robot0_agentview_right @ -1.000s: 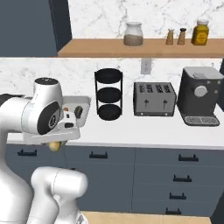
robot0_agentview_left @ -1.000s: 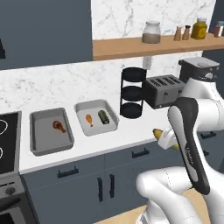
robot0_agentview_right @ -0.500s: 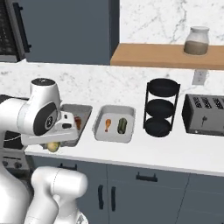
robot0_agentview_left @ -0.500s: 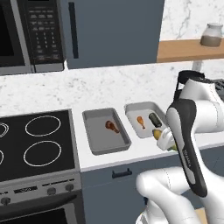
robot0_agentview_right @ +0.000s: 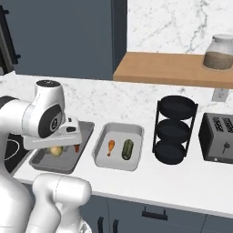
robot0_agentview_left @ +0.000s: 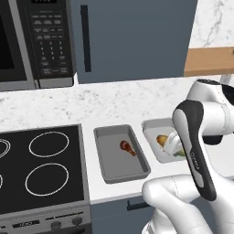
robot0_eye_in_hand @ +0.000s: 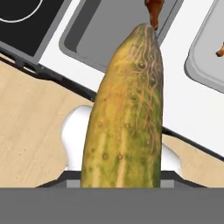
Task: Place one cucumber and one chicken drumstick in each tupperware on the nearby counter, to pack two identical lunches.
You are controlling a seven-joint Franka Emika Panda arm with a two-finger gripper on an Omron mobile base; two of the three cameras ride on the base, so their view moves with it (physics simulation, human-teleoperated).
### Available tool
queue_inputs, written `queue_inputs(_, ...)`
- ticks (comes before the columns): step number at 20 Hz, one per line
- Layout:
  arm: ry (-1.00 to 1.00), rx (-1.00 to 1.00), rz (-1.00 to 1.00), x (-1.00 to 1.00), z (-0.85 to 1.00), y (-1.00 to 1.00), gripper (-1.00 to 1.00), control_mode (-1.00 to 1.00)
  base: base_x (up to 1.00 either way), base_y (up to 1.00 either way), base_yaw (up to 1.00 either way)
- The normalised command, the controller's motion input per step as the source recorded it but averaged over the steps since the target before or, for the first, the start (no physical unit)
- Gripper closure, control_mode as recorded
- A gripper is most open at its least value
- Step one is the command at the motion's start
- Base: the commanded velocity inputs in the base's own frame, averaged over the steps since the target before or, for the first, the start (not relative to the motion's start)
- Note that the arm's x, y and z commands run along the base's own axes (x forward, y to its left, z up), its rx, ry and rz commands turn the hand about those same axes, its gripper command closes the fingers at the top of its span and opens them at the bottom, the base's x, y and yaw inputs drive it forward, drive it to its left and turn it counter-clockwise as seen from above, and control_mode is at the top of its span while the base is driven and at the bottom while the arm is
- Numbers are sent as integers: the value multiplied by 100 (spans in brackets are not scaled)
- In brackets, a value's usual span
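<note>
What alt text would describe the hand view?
A yellow-green cucumber held in the gripper runs up the middle. Behind it, a grey container with a drumstick sits on the white counter beside a black stove.

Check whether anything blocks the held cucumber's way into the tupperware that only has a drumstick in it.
Nothing visible blocks it. The gripper holds a yellowish-green cucumber near the counter's front edge, by the left tupperware. That container is open-topped, with only a red-brown chicken drumstick toward its back, leaving bare floor in front.

Yellow-green cucumber (robot0_eye_in_hand: 127, 113) — lifted, gripped
</note>
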Motion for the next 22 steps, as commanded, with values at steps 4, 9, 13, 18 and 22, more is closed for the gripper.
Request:
queue_inputs(4,-3,0,0,29,-20,49,100,-100,0,0,0)
queue_inputs(9,-7,0,0,81,-47,64,100,-100,0,0,0)
queue_inputs(13,-4,0,-1,100,-61,58,100,-100,0,0,0)
queue_inputs(18,-1,-1,0,100,-62,63,100,-100,0,0,0)
queue_inputs(22,8,-6,-1,100,-48,60,100,-100,0,0,0)
